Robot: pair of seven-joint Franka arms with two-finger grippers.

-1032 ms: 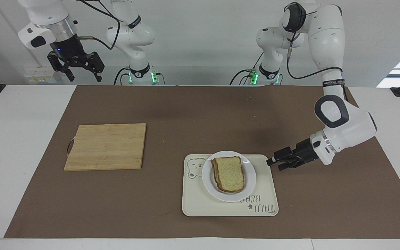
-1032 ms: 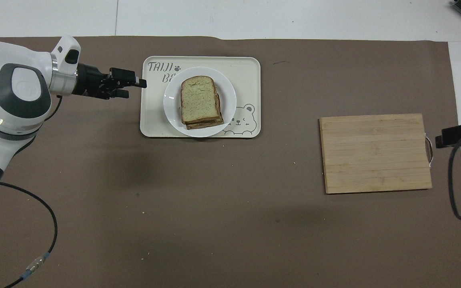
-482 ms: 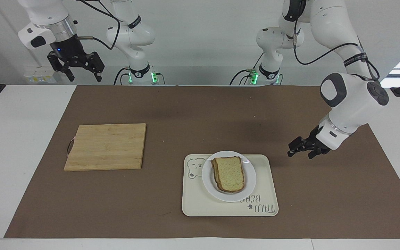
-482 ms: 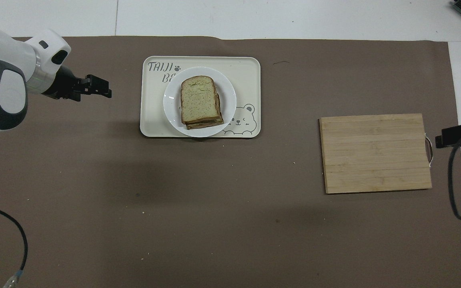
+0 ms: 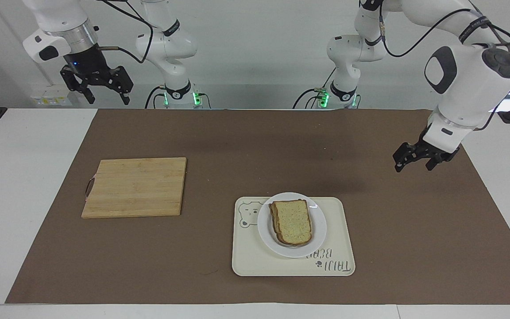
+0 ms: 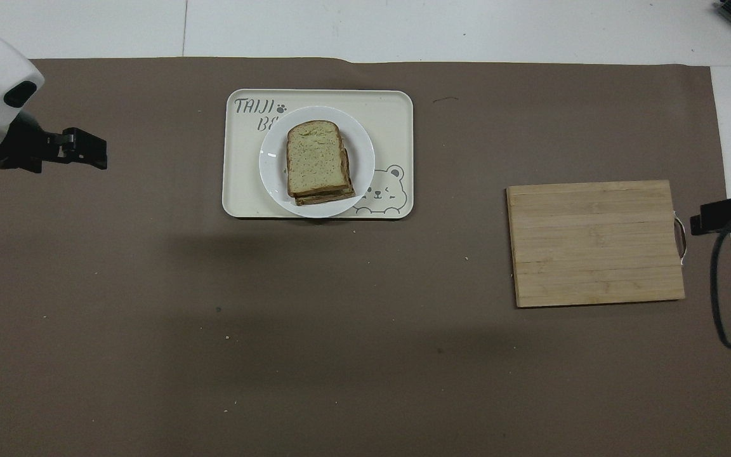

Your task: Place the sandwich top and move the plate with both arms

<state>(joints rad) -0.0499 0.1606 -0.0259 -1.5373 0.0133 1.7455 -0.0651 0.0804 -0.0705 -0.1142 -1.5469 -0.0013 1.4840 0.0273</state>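
We can read "TAIJI" with a paw print on one corner of the cream tray (image 6: 397,108). Beneath it, letters starting "BE" run under the white plate (image 6: 363,147). We read no other text.

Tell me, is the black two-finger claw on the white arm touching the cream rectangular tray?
Apart. The facing view shows the left gripper raised over bare brown mat, a clear stretch of mat between it and the cream rectangular tray.
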